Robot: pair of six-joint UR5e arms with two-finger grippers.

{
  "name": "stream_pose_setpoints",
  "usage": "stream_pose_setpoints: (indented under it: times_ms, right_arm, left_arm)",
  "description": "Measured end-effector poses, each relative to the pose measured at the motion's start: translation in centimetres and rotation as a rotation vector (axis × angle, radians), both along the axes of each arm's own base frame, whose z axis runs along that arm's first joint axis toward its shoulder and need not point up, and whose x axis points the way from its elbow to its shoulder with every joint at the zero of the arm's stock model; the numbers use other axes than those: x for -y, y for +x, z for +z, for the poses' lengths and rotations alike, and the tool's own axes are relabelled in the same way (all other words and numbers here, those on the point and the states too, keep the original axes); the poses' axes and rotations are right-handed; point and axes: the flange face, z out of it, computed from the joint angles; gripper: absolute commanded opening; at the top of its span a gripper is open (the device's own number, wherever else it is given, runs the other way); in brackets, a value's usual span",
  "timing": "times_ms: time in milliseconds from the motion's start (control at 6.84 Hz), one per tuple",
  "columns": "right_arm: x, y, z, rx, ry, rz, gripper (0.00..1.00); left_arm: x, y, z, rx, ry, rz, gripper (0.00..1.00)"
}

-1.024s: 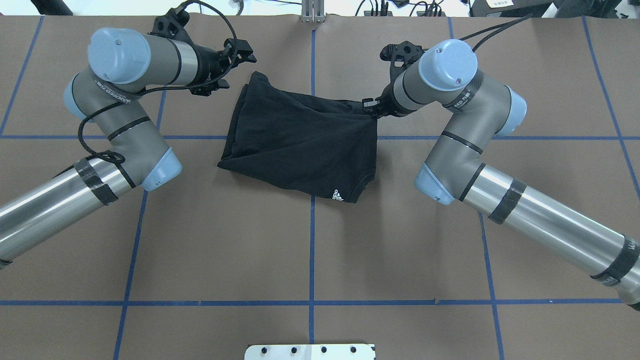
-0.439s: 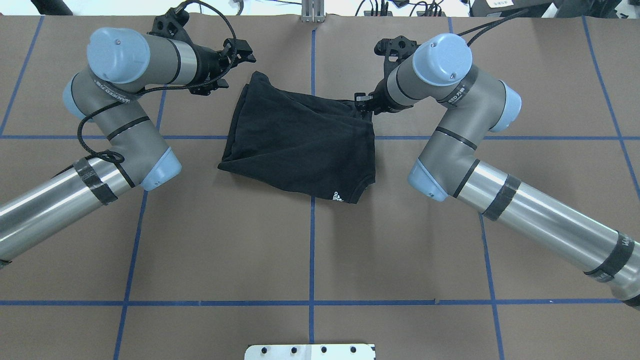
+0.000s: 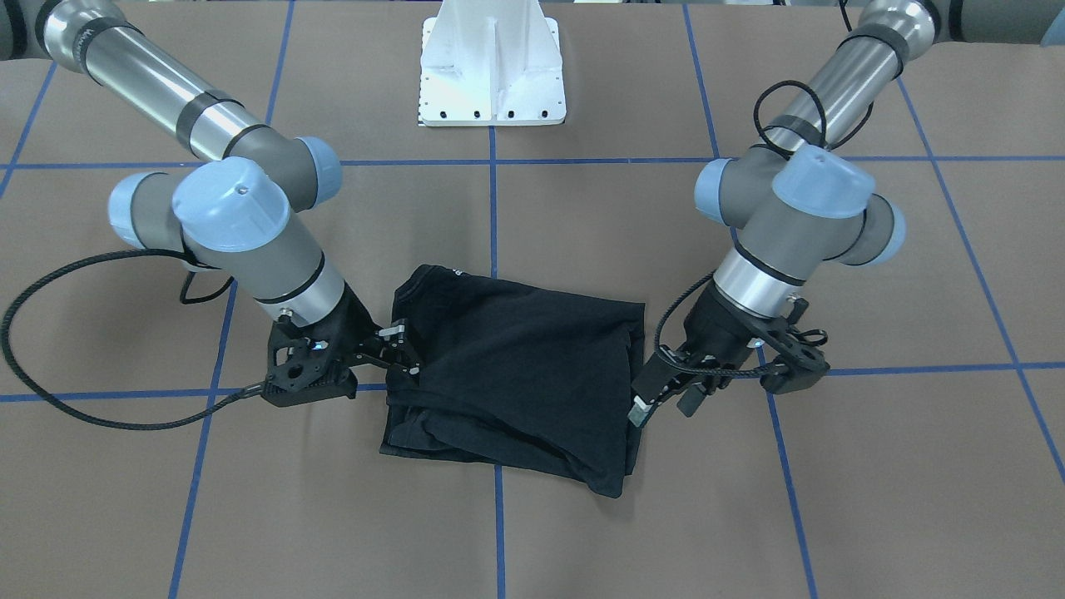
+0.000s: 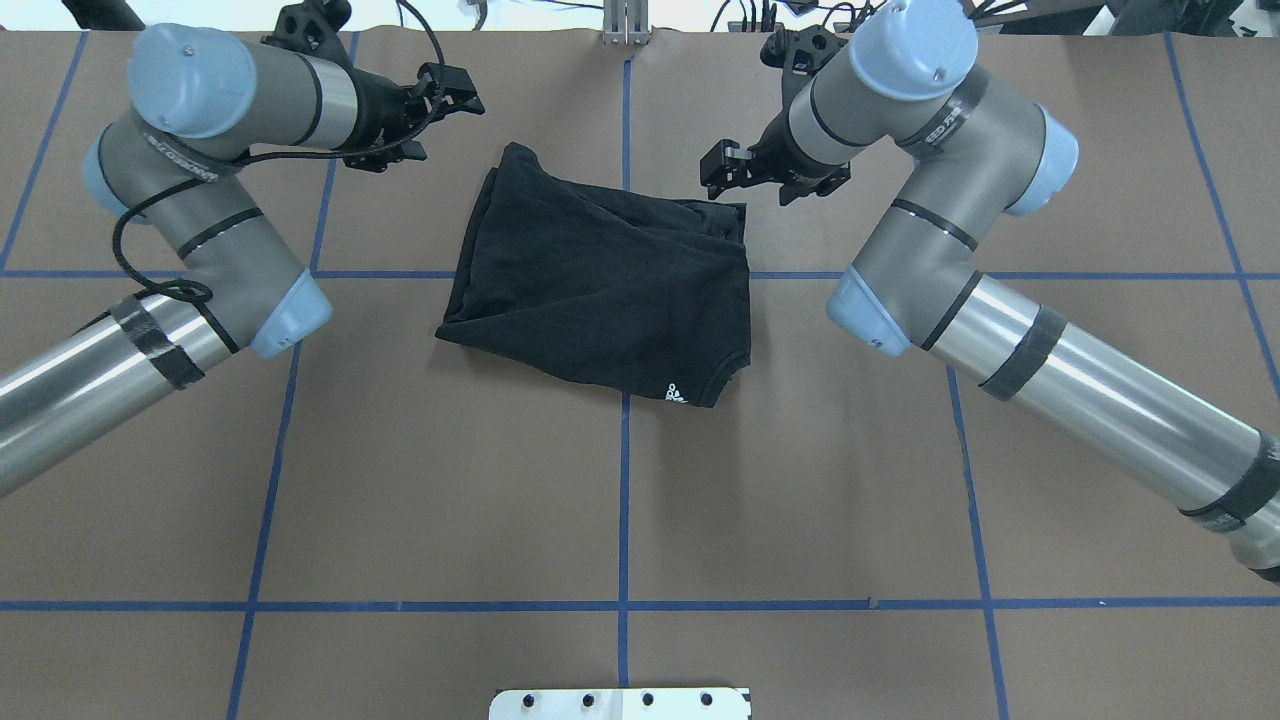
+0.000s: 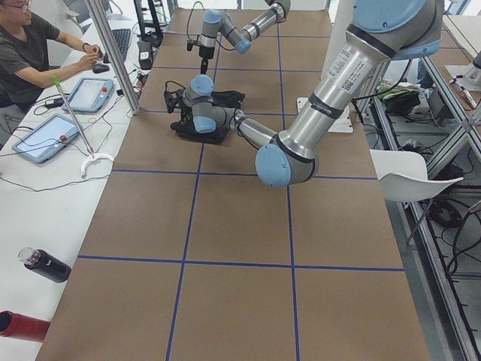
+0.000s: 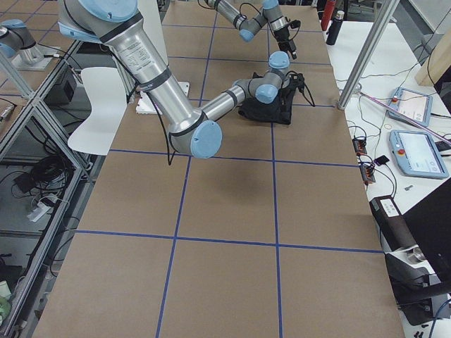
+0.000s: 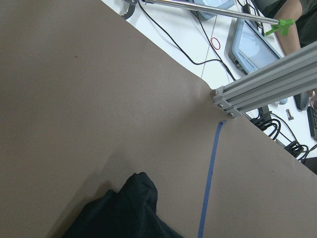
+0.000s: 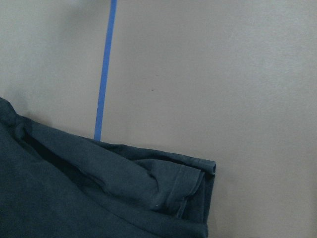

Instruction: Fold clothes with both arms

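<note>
On worktop [image 4: 620,500], shirt [image 4: 600,290] lies just past centre, folded to compact rough rectangle, far right corner bunched. Off its far corners, left gripper [image 4: 458,90] and right gripper [image 4: 715,172] hover, both spread, empty. Folding looks nearly done; perhaps tidying left.

Overhead and front cameras face each other across the T-shirt [image 4: 600,290]. Wrist cameras view its edges close up.

Big desk [image 4: 440,480] wrapped in brown paper with a blue tape grid [image 4: 623,520]; a white side bench [image 5: 30,218] runs along one edge with tablets [image 5: 45,139] and a black bottle [image 5: 45,265]; a person [image 5: 30,53] sits there; aluminium post [image 6: 366,49], white chair [image 5: 409,177], tangled cables [image 6: 46,176] on the floor; bright, even light.
</note>
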Motion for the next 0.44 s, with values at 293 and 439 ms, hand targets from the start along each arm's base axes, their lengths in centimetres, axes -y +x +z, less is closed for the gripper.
stream_pose_setpoints:
  times_ms: [293, 439]
  right_arm:
    - [0.5, 6.5, -1.8, -0.081, -0.083, 0.001, 1.0]
    - [0.5, 10.7, -1.4, -0.13, -0.077, -0.028, 1.0]
  left_arm:
    - [-0.8, -7.6, 3.7, 0.088, 0.126, 0.066, 1.0]
    - [-1.2, -11.7, 6.2, 0.147, 0.191, 0.102, 1.0]
